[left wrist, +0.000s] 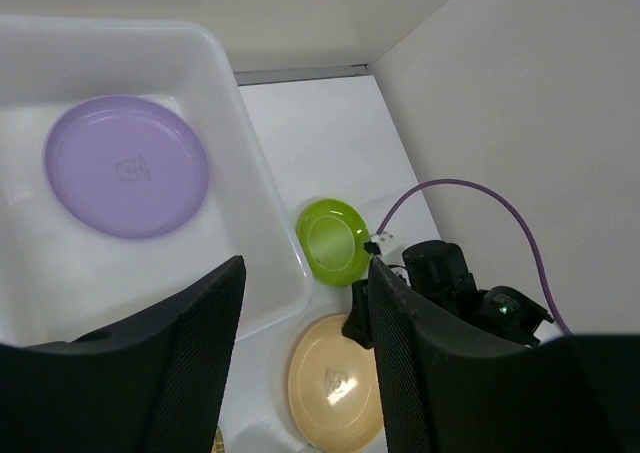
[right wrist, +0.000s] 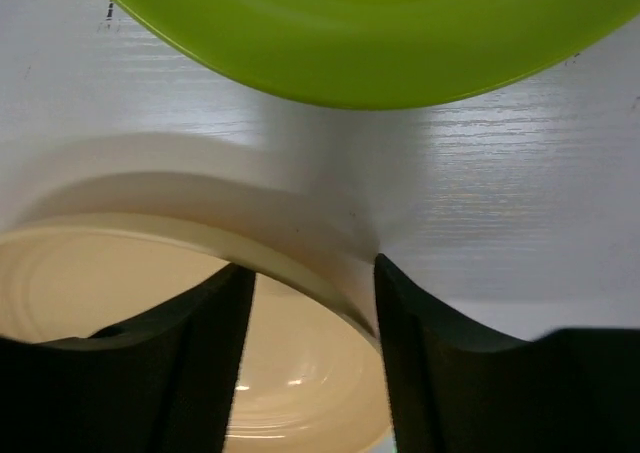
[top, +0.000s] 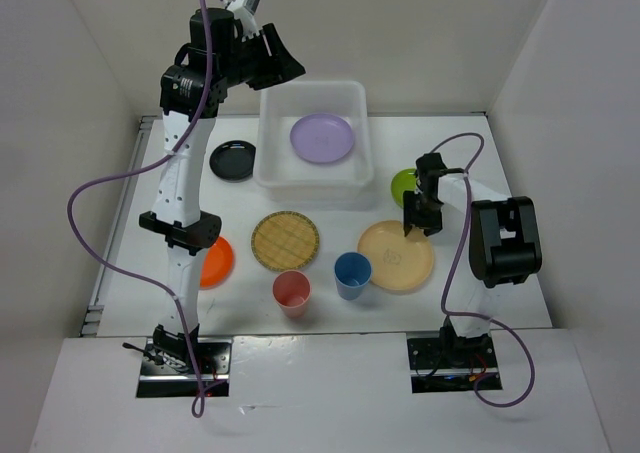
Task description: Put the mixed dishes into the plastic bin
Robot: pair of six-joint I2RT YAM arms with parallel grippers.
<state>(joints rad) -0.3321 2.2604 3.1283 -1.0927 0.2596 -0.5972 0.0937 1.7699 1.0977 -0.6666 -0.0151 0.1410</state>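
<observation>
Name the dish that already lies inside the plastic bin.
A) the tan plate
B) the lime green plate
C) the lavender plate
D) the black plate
C: the lavender plate lies flat on the floor of the plastic bin and is the only dish within its walls.

The white table (top: 245, 301) carries the plastic bin (top: 310, 181), five plates (top: 397, 256) and two cups (top: 292, 291).

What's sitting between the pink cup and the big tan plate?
The blue cup stands between the pink cup and tan plate, seen in the top view.
</observation>
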